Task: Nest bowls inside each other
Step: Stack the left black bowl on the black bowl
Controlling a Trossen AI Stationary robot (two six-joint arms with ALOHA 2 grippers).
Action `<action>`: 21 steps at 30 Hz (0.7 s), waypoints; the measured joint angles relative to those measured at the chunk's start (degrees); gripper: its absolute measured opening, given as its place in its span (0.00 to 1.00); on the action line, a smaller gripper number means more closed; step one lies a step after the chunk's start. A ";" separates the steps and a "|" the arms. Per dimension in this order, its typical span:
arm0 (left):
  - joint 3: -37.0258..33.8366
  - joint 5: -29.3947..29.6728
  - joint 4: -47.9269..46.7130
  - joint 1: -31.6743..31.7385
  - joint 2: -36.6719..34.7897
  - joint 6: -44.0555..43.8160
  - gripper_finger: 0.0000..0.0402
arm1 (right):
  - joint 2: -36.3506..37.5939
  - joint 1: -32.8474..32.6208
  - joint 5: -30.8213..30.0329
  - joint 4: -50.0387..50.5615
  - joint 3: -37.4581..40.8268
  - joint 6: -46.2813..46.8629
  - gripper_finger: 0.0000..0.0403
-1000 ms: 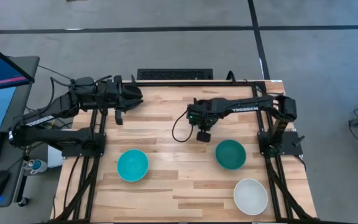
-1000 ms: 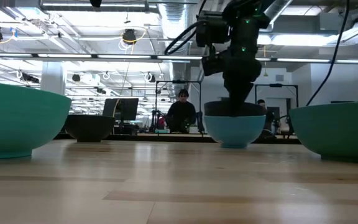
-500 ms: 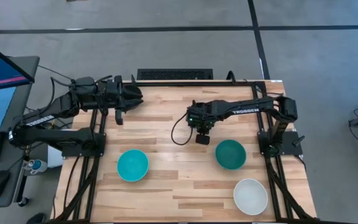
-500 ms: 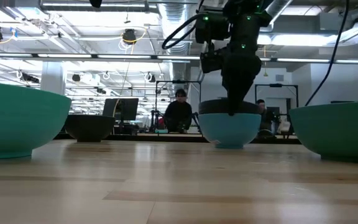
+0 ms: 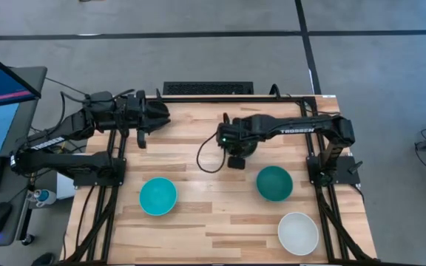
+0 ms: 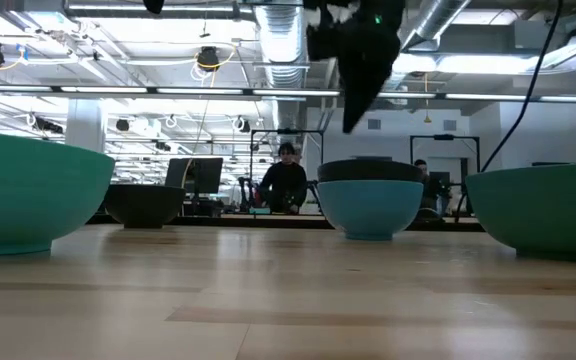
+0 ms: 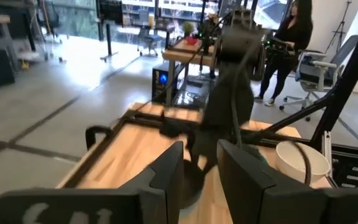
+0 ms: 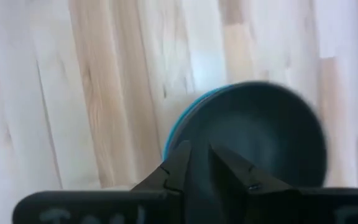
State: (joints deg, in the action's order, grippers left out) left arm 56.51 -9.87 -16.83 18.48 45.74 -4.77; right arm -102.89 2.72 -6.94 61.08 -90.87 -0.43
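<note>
A black bowl [image 6: 368,170] sits nested in the sky-blue bowl [image 6: 368,208], which rests on its base on the table; the right wrist view looks down on the pair [image 8: 253,143]. My right gripper [image 5: 235,161] hangs above them, lifted clear [image 6: 348,125], its fingers a narrow gap apart [image 8: 202,168]. The turquoise bowl [image 5: 157,196], dark teal-green bowl [image 5: 274,183] and white bowl [image 5: 298,233] stand apart nearer the near edge. A second black bowl [image 6: 146,205] stands at the far left. My left gripper [image 5: 142,129] waits open over that far-left corner [image 7: 201,168].
Bare wooden table [image 5: 198,170] lies between the turquoise and dark teal-green bowls. The right arm's cable [image 5: 204,159] loops over the table's middle. Beyond the far edge a person [image 6: 286,180] sits at a desk, and another person [image 7: 291,37] stands in the room.
My right gripper has let go of the black bowl's rim and risen straight up, drifting a little toward the table's left. The black bowl stays nested in the sky-blue bowl. My left arm has kept still.
</note>
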 joint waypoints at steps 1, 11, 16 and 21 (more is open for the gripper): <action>0.00 -0.01 -1.19 0.00 -0.02 -0.39 0.22 | 0.00 0.00 0.00 1.02 -1.48 0.00 0.19; -0.04 16.66 -21.01 -0.01 0.00 -3.08 0.22 | 3.27 -1.11 0.00 -4.29 -14.57 1.88 0.19; -0.79 21.11 -27.95 1.68 0.40 -3.93 0.22 | 5.46 -1.62 0.02 -17.79 -14.82 1.92 0.19; -6.72 15.78 -29.10 4.94 1.18 -4.92 0.22 | 6.24 -1.60 0.00 -26.43 -14.84 1.63 0.19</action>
State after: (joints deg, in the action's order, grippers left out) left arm 49.79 5.91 -45.93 23.42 46.92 -9.69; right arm -96.65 1.12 -6.94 34.65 -105.71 1.20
